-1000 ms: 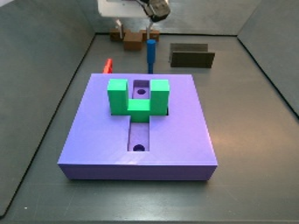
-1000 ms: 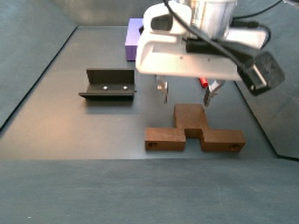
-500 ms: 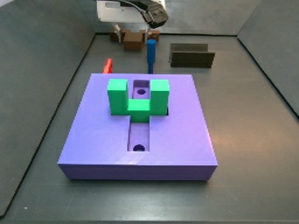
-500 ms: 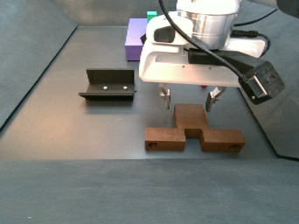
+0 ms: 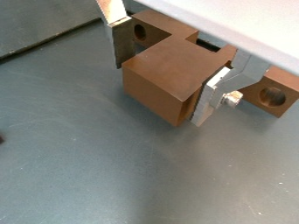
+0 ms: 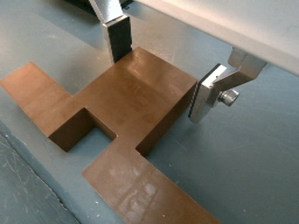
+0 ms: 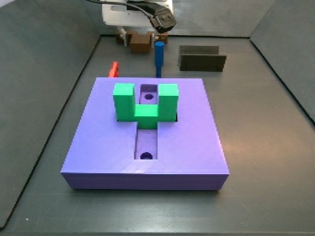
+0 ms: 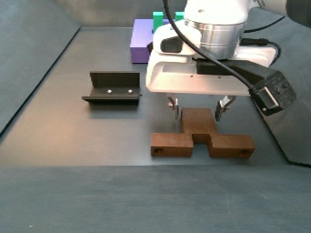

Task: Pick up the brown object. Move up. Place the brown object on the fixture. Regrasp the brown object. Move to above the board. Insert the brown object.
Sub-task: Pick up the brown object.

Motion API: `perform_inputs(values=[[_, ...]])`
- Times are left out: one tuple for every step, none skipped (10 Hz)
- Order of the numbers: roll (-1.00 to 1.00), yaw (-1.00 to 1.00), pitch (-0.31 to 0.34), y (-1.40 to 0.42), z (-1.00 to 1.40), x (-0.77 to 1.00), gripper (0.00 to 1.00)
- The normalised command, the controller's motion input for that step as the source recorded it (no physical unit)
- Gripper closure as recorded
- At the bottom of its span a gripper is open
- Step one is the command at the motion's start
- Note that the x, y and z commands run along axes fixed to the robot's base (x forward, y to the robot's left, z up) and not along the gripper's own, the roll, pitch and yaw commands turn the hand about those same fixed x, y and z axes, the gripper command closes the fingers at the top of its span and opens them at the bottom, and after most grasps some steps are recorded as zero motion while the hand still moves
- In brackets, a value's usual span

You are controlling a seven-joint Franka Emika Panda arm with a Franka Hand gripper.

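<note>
The claw [image 8: 197, 107] hangs low over the brown object [image 8: 203, 138], its two silver fingers [image 8: 174, 106] spread apart on either side of the object's middle stem. In both wrist views the fingers [image 5: 117, 39] flank that stem [image 6: 138, 94] with a small gap on each side, so the claw is open and grips nothing.

The brown object lies flat on the grey table [image 8: 73, 136], directly beneath the claw, with its blocky ends sticking out past the fingers; a round hole [image 5: 274, 95] shows in one end in a wrist view.

The fixture [image 8: 112, 88] stands on the table well to one side of the claw. The purple board [image 7: 147, 134], carrying a green U-shaped block [image 7: 144, 101], lies well apart from the claw, with a blue peg [image 7: 160, 55] and a thin red peg [image 7: 113, 67] between them.
</note>
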Motion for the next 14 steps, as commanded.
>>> perform_inputs(values=[[-0.01, 0.0, -0.029, 0.01, -0.13, 0.0, 0.0], [0.0, 0.0, -0.056, 0.0, -0.18, -0.04, 0.0], [0.0, 0.0, -0.066, 0.02, -0.21, -0.05, 0.0], [0.0, 0.0, -0.046, 0.01, -0.15, -0.04, 0.0], [0.0, 0.0, 0.0, 0.0, 0.0, 0.0, 0.0], [0.0, 0.0, 0.0, 0.0, 0.0, 0.0, 1.0], [0.0, 0.0, 0.0, 0.0, 0.0, 0.0, 1.0], [0.0, 0.0, 0.0, 0.0, 0.0, 0.0, 1.0], [0.0, 0.0, 0.0, 0.0, 0.0, 0.0, 1.0], [0.0, 0.0, 0.0, 0.0, 0.0, 0.0, 1.0], [0.0, 0.0, 0.0, 0.0, 0.0, 0.0, 1.0], [0.0, 0.0, 0.0, 0.0, 0.0, 0.0, 1.0], [0.0, 0.0, 0.0, 0.0, 0.0, 0.0, 1.0], [0.0, 0.0, 0.0, 0.0, 0.0, 0.0, 1.0]])
